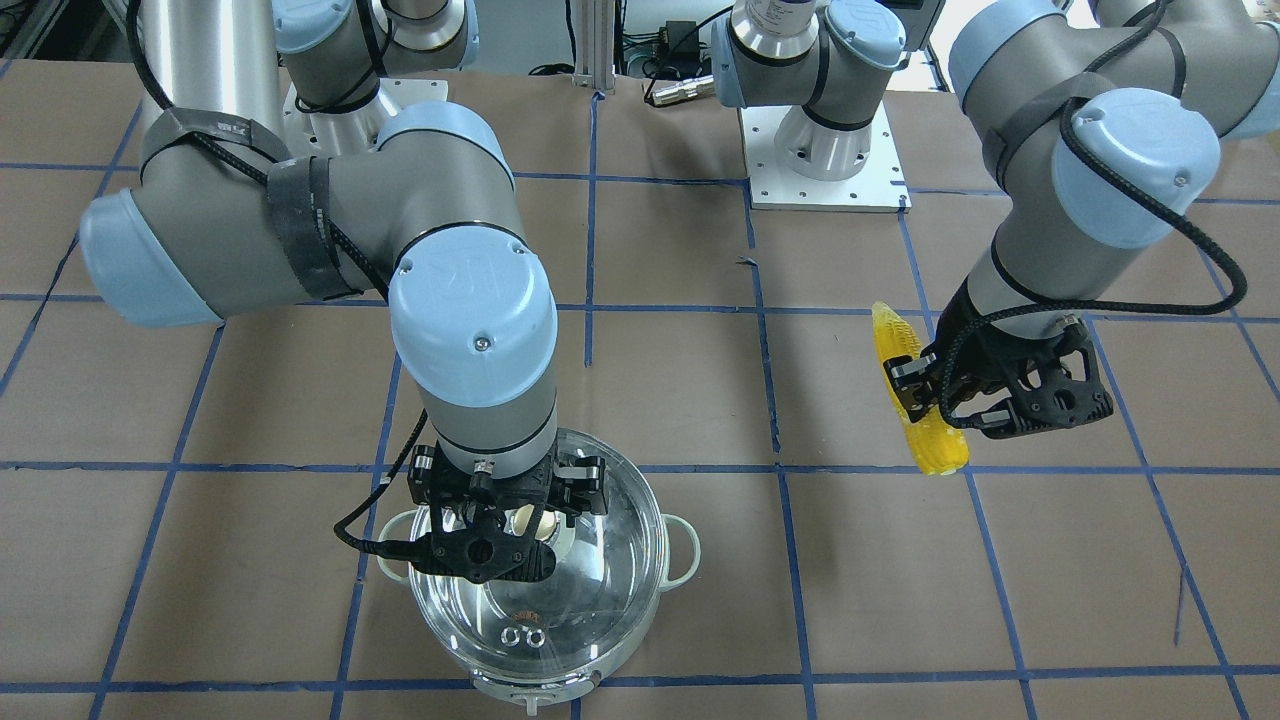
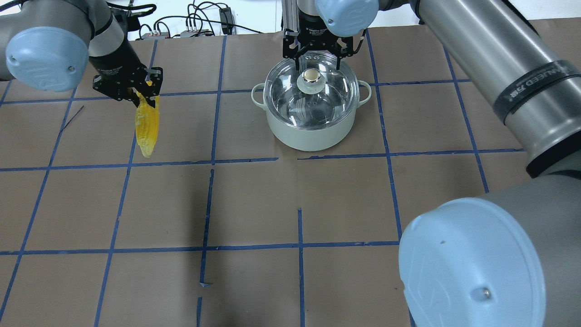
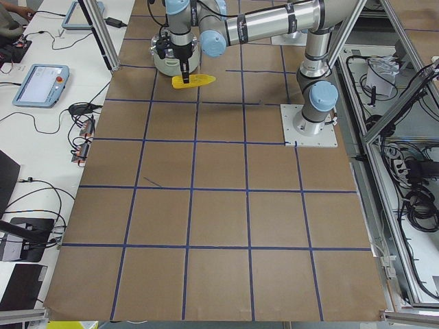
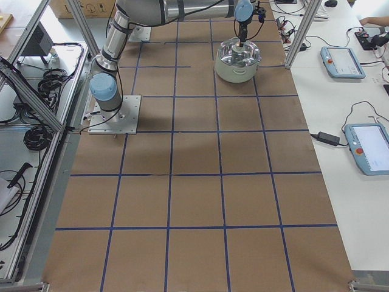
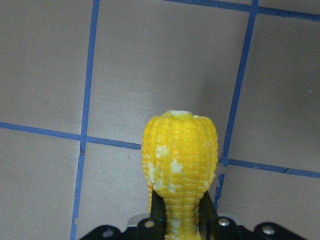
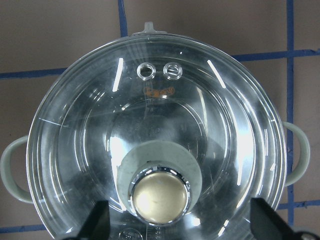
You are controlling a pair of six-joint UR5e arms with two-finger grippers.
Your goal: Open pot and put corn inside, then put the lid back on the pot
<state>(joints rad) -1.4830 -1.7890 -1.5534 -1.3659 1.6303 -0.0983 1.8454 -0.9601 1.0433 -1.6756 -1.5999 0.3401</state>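
Note:
The pot [image 2: 308, 131], pale outside and shiny steel inside with two pale loop handles, stands on the table with the clear glass lid [image 2: 327, 97] on it. It also shows in the front view [image 1: 685, 550] and the right wrist view [image 6: 299, 150]. My right gripper [image 2: 316, 61] hangs open over the lid [image 6: 165, 120], its fingers wide apart on either side of the gold-topped knob [image 6: 160, 195] and not touching it. My left gripper [image 1: 945, 395] is shut on the yellow corn [image 1: 893, 340] and holds it above the table, well apart from the pot. The corn [image 5: 180, 160] lies level across the fingers.
Brown paper with a blue tape grid covers the table. The arms' white base plate [image 1: 825, 170] sits at the robot's side. Tablets [image 4: 340, 61] and cables lie on a side bench beyond the table's edge.

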